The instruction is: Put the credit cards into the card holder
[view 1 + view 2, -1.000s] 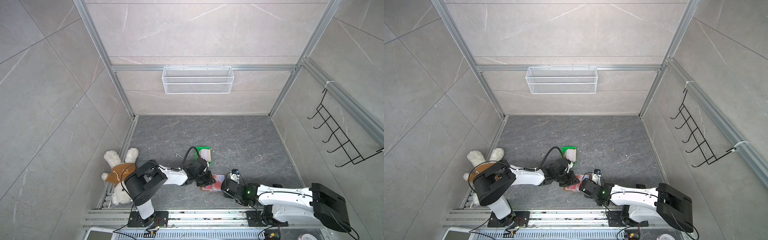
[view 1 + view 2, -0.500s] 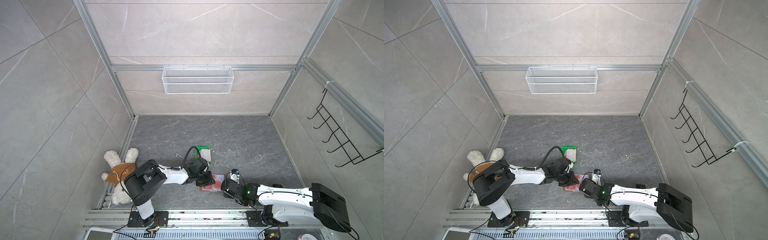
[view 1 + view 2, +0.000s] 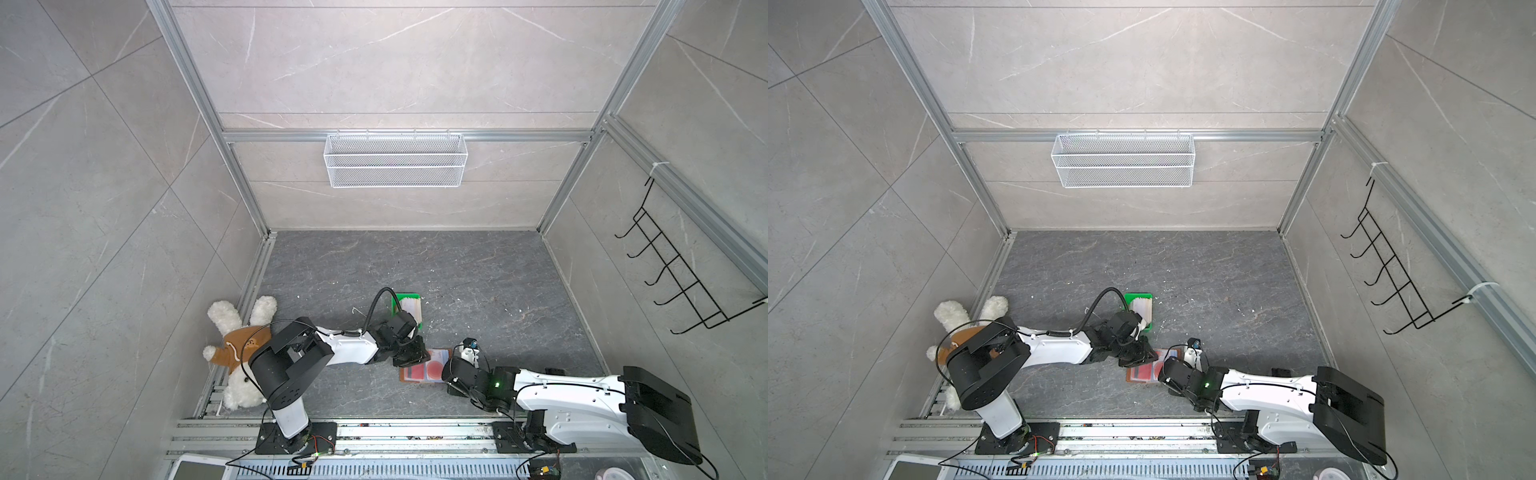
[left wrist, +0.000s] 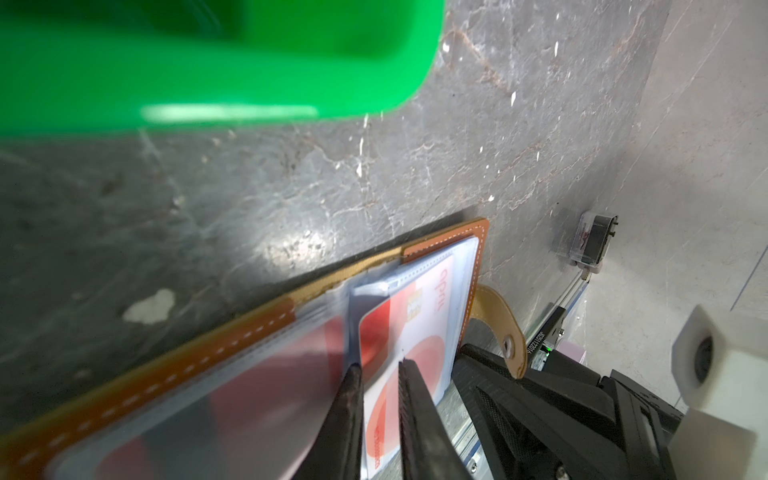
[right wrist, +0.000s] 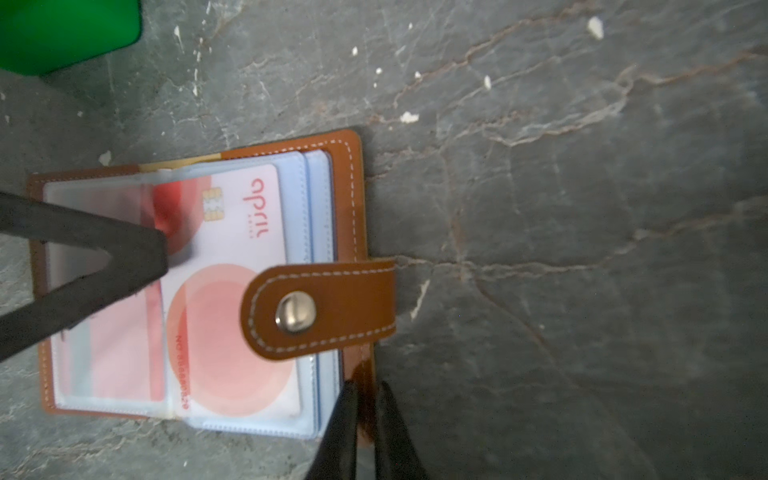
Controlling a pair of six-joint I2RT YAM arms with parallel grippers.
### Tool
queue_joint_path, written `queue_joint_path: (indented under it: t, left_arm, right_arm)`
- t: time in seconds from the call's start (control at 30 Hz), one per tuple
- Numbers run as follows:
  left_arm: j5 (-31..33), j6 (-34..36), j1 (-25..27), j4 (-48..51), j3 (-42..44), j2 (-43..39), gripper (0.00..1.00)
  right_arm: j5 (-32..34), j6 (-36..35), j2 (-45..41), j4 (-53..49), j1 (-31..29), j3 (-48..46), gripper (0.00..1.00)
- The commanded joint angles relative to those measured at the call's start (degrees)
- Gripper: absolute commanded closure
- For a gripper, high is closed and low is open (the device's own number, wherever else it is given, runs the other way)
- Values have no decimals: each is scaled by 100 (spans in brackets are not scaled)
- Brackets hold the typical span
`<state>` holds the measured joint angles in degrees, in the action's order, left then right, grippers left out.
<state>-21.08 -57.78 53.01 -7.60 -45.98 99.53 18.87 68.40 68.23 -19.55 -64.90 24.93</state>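
Grey stone floor, open card holder, credit card lettered "april"

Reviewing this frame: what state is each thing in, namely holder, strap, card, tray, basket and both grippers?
card holder: open, lying flat.
strap: unsnapped.
card: face up inside holder, seemingly sleeved.
tray: upright, holds cards.
left gripper: jaws narrowly apart, tips at card; grip unclear.
right gripper: shut on card holder's cover edge.
basket: hung, empty.
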Motion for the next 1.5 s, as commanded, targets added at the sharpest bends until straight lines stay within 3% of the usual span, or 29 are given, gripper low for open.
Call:
queue_joint_path:
  t: [0.0, 0.53, 0.73, 1.17, 1.27, 1.47]
  left_arm:
    - [-16, 72, -25, -105, -155, 84, 83]
    - [-361, 282, -17, -442, -131, 14, 84]
    - [-217, 264, -15, -403, 77, -140, 84]
    - [99, 295, -18, -304, 655, -951, 87]
    - [79, 301, -13, -336, 669, -897, 87]
    - [-40, 280, -10, -471, 560, -666, 88]
  right_arm:
    - [64, 48, -55, -173, 30, -128, 88]
    - [55, 46, -42, -154, 26, -121, 88]
    - [22, 50, -127, -189, 30, -113, 89]
    - [-89, -211, -1126, -215, 58, -53, 79]
    - [-241, -330, -1324, -129, 193, -84, 77]
    - [-1148, -592, -1492, 583, 830, -357, 74]
